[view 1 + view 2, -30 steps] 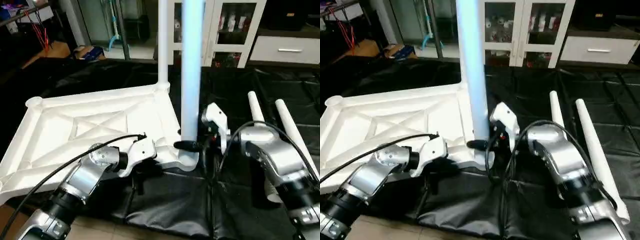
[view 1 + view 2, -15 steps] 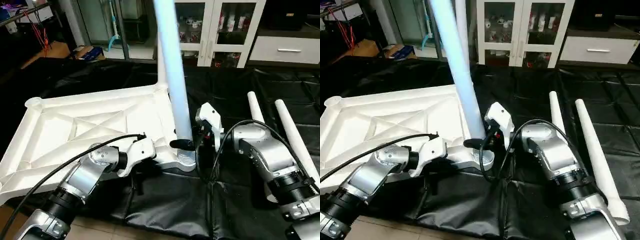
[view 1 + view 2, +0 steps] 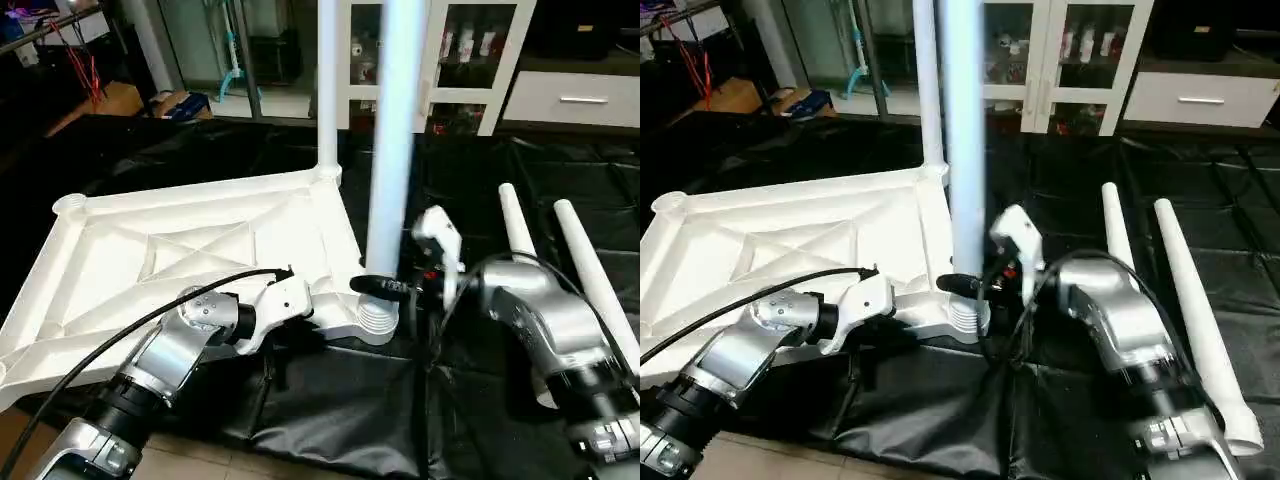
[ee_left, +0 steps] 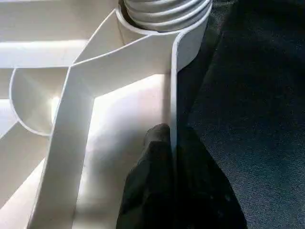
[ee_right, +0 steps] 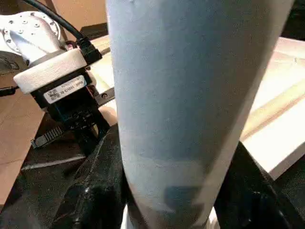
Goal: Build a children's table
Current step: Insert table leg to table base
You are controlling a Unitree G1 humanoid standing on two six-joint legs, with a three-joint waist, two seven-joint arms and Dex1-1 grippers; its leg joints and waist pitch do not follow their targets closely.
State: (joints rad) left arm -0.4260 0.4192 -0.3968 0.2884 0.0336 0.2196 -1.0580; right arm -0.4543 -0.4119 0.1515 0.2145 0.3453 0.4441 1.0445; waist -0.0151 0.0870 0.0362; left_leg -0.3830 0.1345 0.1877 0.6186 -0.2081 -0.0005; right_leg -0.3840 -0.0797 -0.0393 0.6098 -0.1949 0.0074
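- The white plastic square tabletop (image 3: pixel 190 250) lies upside down on black sheeting (image 3: pixel 330 410), ribbed underside up, with round sockets at its corners.
- One long white tapered tubular leg (image 3: pixel 327 90) stands in the far corner socket; a second upright leg (image 3: pixel 392 150) stands at the near corner, its ribbed end (image 3: pixel 378 315) only partly in the socket.
- Two spare legs (image 3: pixel 560 260) lie side by side on the sheeting to the right.
- The left tool (image 4: pixel 171 191) is closed, pinching the tabletop's thin edge wall near that corner.
- The right tool (image 3: pixel 385 287) is about half open, clasping the second leg low down, just above the ribs.
- The parts look light, stiff and smooth, probably slippery; a low hold near the ribbed end seems best for keeping the tall leg straight.
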